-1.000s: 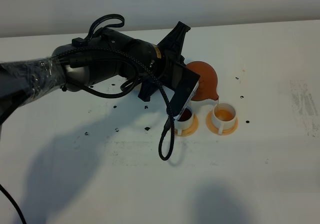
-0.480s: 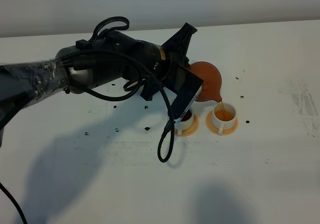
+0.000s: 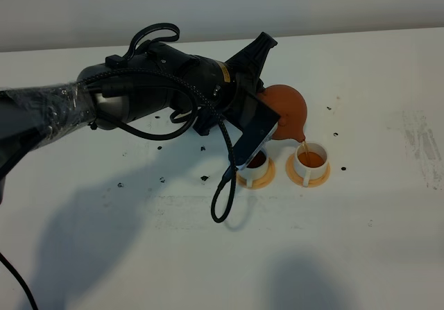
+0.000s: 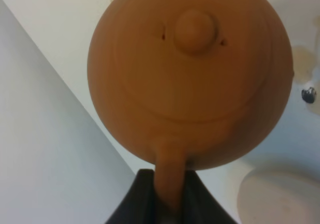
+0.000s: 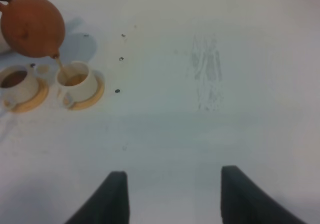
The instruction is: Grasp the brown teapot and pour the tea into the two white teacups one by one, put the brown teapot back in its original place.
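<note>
The left end effector is closed on the loop handle of the brown teapot. In the left wrist view one dark finger sits on each side of the handle and presses on it. The teapot is held in the air above the worktop and is tipped forward, so its spout points downward. Its lid with the round knob is in place.

Directly below the spout of the teapot stands the teacup under the spout, on an orange saucer. A thin stream of tea runs from the spout into it, and amber tea is visible inside. The other teacup stands just beside this one, on the handle side of the teapot, on its own orange saucer, and contains darker tea. In the high view the wrist camera of the left arm covers a part of it.

A cream saucer lies flat on the worktop behind the teapot, on the side away from the two cups, with nothing on the part that I can see.

The right end effector is wide open and holds nothing. It hovers over bare worktop, well apart from the teapot. Small black specks are scattered on the worktop around the teapot.
</note>
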Controlling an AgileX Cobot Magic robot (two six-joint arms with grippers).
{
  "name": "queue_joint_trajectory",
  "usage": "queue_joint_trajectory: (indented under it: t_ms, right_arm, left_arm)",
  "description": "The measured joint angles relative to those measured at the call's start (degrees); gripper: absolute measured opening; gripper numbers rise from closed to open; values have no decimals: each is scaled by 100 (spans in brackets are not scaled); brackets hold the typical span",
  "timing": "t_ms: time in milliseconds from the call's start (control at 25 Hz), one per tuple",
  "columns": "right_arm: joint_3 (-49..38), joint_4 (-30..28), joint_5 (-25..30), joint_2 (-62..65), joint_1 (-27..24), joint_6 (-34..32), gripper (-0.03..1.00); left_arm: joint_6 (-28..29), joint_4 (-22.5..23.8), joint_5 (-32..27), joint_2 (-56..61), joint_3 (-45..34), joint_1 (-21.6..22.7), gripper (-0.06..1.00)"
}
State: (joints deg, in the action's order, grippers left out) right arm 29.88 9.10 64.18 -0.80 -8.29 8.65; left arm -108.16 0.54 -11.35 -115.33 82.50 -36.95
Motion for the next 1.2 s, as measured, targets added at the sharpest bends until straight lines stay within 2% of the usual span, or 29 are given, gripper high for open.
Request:
queue_joint_trajectory:
  t_ms: [1200]
  right_arm:
    - [0,0,0,0,0,0,42]
  left_arm:
    - [-528,0,190,0,0,0,9]
